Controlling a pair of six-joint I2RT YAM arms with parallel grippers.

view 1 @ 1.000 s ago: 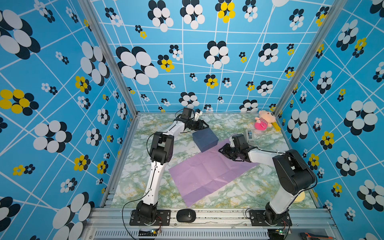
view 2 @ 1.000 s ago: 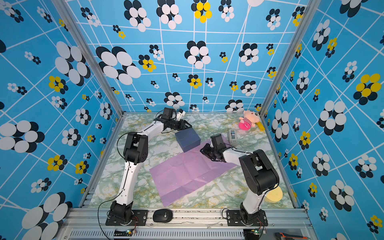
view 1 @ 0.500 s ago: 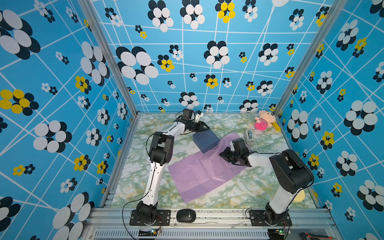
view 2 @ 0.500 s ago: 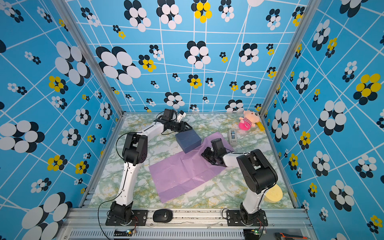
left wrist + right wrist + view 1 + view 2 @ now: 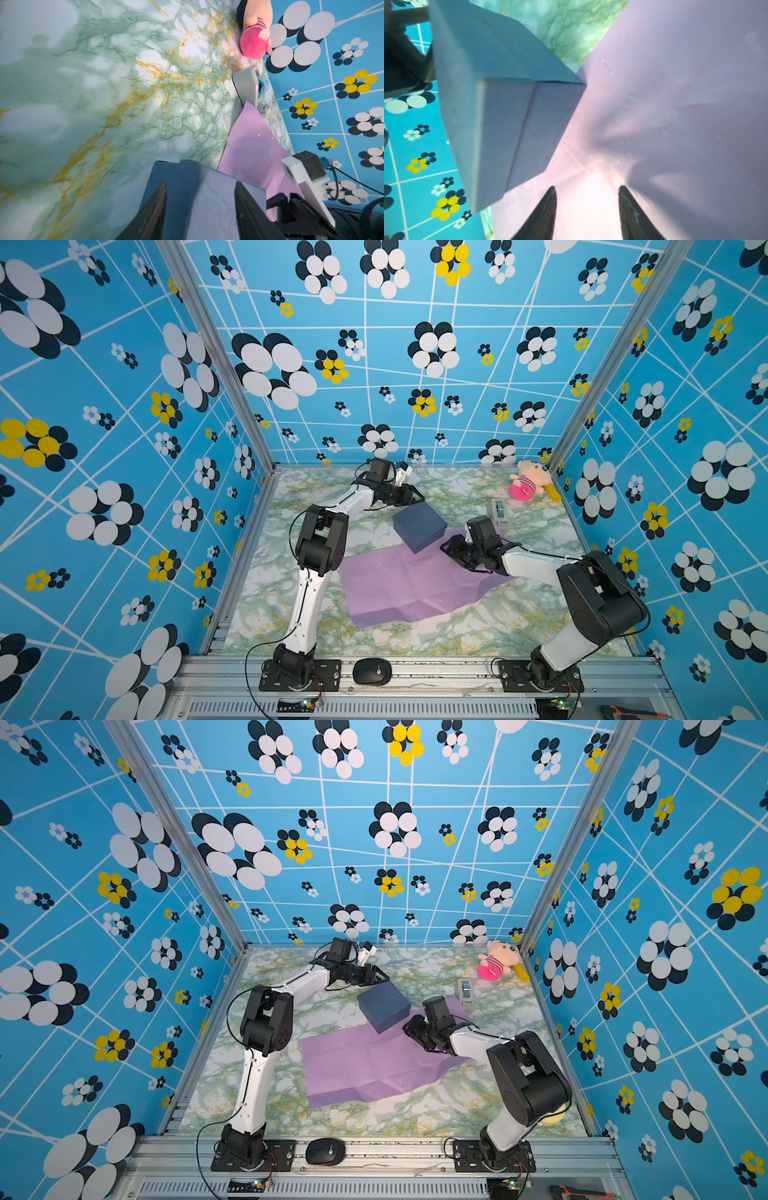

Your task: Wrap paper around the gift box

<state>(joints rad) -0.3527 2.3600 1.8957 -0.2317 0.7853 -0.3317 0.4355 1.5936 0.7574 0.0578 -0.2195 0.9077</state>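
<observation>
Overlapping the paper (image 5: 415, 593), the box (image 5: 419, 526) lies between left gripper (image 5: 417, 499), jaws spread at its far corner, and right gripper (image 5: 445, 549), jaws spread above paper

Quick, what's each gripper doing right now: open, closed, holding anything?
Left gripper: open, jaws apart over the box, holding nothing.
Right gripper: open, over the paper, holding nothing.
</observation>
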